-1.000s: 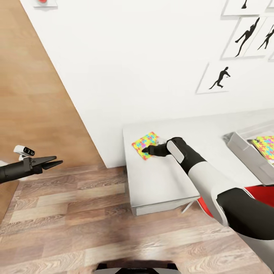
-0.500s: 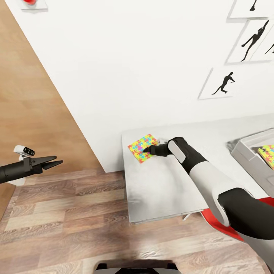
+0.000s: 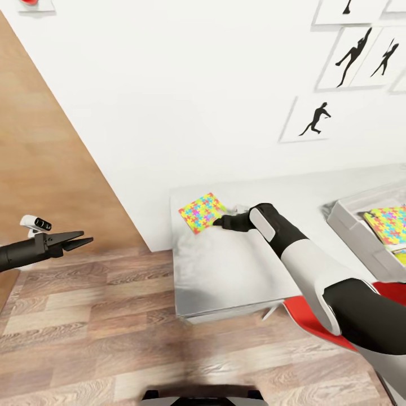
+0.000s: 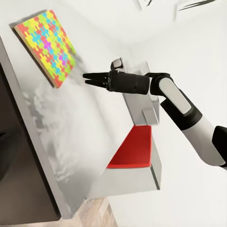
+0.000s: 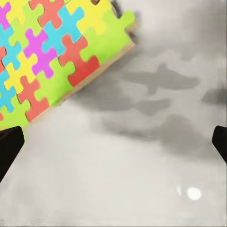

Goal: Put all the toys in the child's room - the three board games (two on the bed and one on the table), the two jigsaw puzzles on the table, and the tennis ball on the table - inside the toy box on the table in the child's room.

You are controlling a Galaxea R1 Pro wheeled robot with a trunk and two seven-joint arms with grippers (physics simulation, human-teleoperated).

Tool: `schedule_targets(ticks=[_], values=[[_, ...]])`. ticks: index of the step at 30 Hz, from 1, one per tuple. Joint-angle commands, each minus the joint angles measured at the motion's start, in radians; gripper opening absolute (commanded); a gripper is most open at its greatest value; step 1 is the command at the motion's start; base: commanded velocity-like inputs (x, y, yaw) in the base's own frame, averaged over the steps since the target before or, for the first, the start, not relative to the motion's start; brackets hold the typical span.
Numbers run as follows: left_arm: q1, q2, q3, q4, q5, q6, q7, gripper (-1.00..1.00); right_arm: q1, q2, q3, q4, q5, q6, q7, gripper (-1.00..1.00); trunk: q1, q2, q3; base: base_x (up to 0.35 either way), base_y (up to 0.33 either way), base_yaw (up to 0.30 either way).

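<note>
From the head camera the right gripper (image 3: 216,222) hovers low over the table (image 3: 237,270), its tips just beside the puzzle (image 3: 201,212), which lies flat, corners turned diagonal to the table edge. The right wrist camera adds the fingertips (image 5: 9,146) set wide apart, the puzzle ahead. The left gripper (image 3: 84,241) hangs open, well apart, over the floor (image 3: 113,338).

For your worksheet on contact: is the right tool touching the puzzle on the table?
Apart. In the left wrist view, the right tool stops short of the puzzle, with bare table between them.
</note>
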Motion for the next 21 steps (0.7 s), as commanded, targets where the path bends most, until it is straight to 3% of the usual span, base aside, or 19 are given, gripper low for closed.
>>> schedule_targets(ticks=[1,8,21], values=[[-0.001,0.000,0.000,0.000,0.003,0.010,-0.001,1.00,-0.001,-0.001,0.003,0.000,0.003,0.003,0.003,1.00,0.000,-0.002,-0.001,-0.203,-0.212,0.000],[-0.001,0.000,0.000,0.000,0.004,0.010,-0.002,1.00,-0.001,-0.004,0.003,0.000,0.003,0.003,0.003,1.00,0.000,-0.002,-0.001,-0.094,-0.121,0.000],[-0.001,-0.001,0.000,0.000,0.003,0.010,-0.001,1.00,-0.001,-0.011,0.001,0.000,0.003,0.001,0.004,1.00,0.000,-0.002,-0.001,0.044,-0.063,0.000]])
